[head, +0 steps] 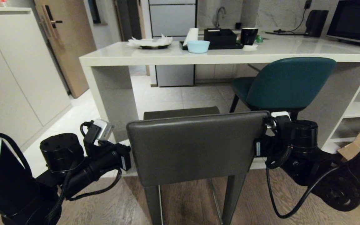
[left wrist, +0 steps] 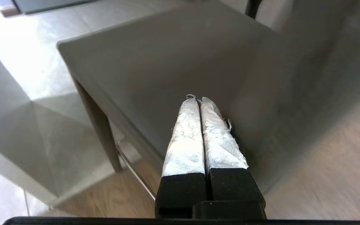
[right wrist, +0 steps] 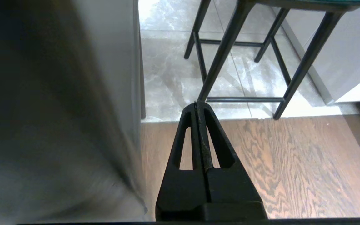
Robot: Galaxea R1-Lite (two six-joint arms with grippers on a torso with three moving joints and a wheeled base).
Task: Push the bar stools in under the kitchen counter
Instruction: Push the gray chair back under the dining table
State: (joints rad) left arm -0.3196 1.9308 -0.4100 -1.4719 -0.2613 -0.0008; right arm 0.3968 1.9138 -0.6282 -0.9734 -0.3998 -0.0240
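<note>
Bracketing the grey stool for a straight push

Flanking the dark grey stool (head: 195, 147), I have the left gripper (left wrist: 200, 101) and the right gripper (right wrist: 196, 104) at either end of its backrest, both pinched closed and holding nothing. The kitchen counter (head: 173, 56) lies straight ahead beyond the seat, the teal stool (head: 287, 82) already partly beneath it. Backrest runs crosswise; neither arm looks nearer.

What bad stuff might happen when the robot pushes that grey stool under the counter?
1. Both pincers are shut, the left pincer and the right pincer only beside the grey stool, not holding it, so it may twist or tip.
2. The teal stool stands close on the right; the grey one might bump it.
3. Its legs could catch where wood floor meets tile.
</note>
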